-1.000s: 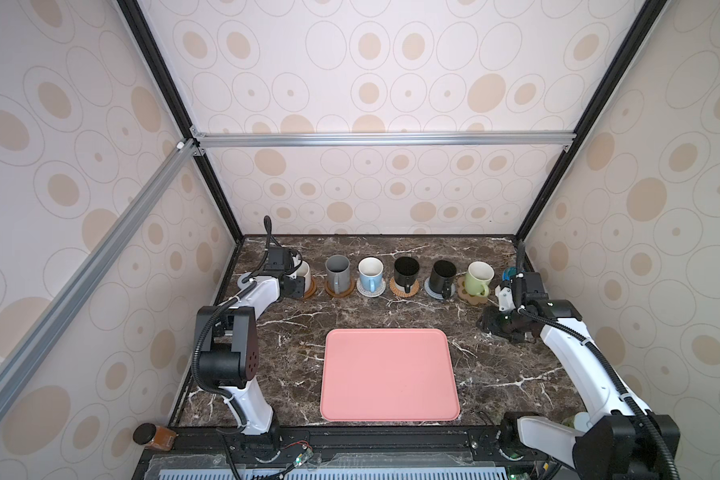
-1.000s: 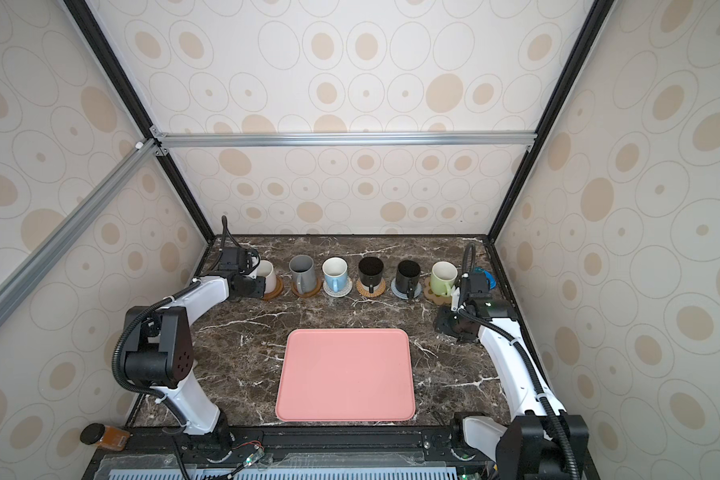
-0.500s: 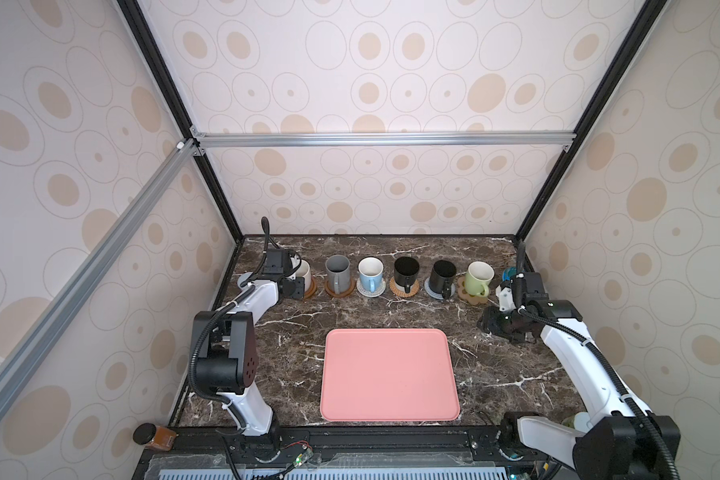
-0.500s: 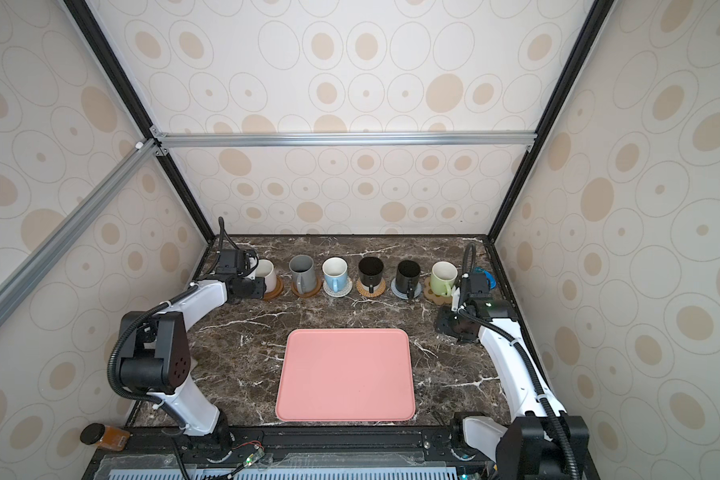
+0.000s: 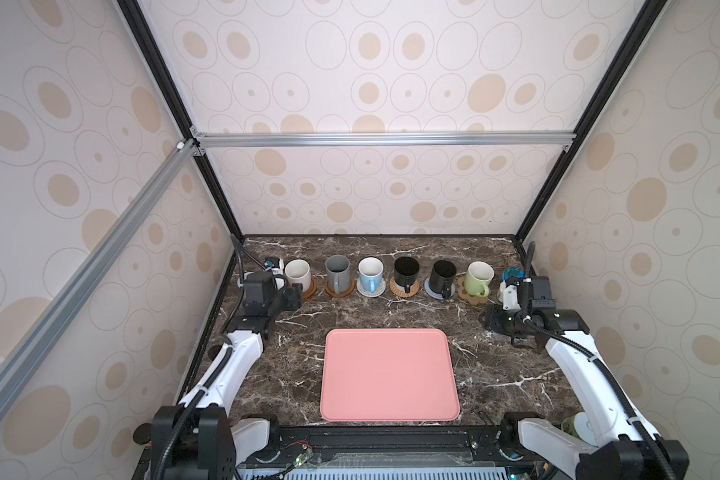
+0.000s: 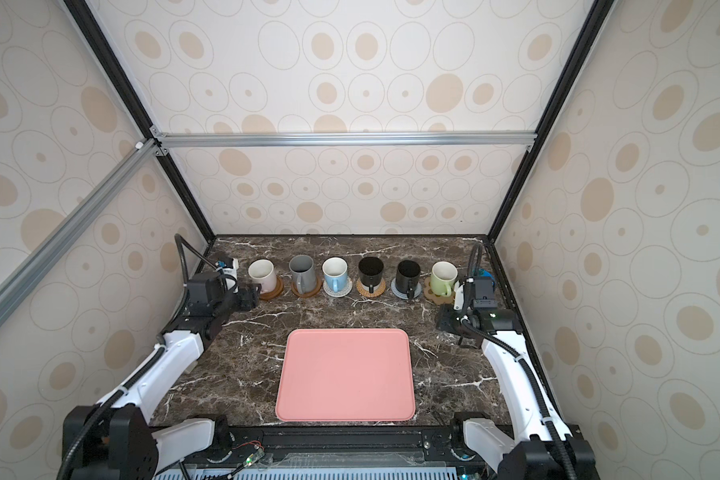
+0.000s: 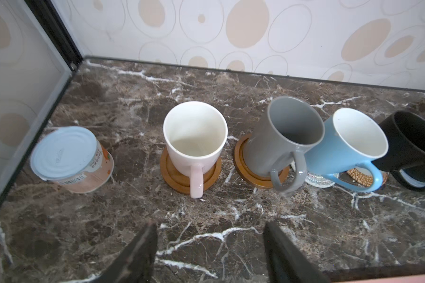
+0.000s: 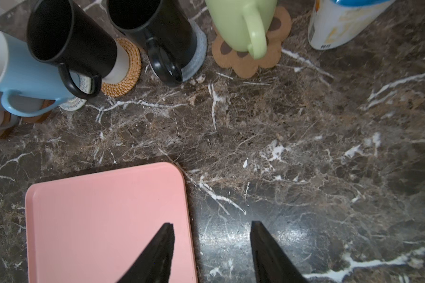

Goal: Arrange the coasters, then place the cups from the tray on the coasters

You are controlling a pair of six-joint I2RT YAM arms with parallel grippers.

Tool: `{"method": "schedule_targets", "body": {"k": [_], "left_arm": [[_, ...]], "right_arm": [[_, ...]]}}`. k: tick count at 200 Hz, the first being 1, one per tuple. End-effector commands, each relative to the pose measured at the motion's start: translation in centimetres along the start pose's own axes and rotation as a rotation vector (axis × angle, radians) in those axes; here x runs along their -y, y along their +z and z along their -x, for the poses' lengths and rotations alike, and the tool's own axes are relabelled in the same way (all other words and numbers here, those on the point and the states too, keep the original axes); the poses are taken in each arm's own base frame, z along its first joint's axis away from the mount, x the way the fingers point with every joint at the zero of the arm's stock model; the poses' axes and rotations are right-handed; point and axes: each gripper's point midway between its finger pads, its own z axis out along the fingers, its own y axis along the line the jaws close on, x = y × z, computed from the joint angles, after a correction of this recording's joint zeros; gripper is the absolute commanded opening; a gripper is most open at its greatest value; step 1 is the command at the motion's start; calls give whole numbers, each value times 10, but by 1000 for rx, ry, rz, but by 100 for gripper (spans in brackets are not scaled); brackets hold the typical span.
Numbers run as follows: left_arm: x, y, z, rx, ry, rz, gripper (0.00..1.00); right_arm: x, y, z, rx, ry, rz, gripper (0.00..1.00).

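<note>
In both top views, six cups (image 5: pixel 406 270) stand on coasters (image 5: pixel 470 297) behind the pink tray (image 5: pixel 389 374). Left wrist view — left gripper (image 7: pixel 210 226) spread, empty, short of the pink-handled mug (image 7: pixel 194 137). Right wrist view — right gripper (image 8: pixel 212 226) parted, empty, over the tray's edge.

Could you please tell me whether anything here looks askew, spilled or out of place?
Nothing stands out. All six cups stand upright in one row, each on its own coaster; no spill or damage shows, and the pink tray is bare.
</note>
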Motion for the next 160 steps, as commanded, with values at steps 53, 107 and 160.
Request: {"method": "schedule_targets", "body": {"k": [53,107,160], "left_arm": [[-22,-30,-17,318,8,74,100],[-59,-47,-36,444,-5,265,100],[-61,-38,-43,457,33,276,100]], "right_arm": [[30,29,20,268,-57,-102,100],[53,52,19,518,-105,-156,99],[72,73,27,499,-57,-257,99]]}}
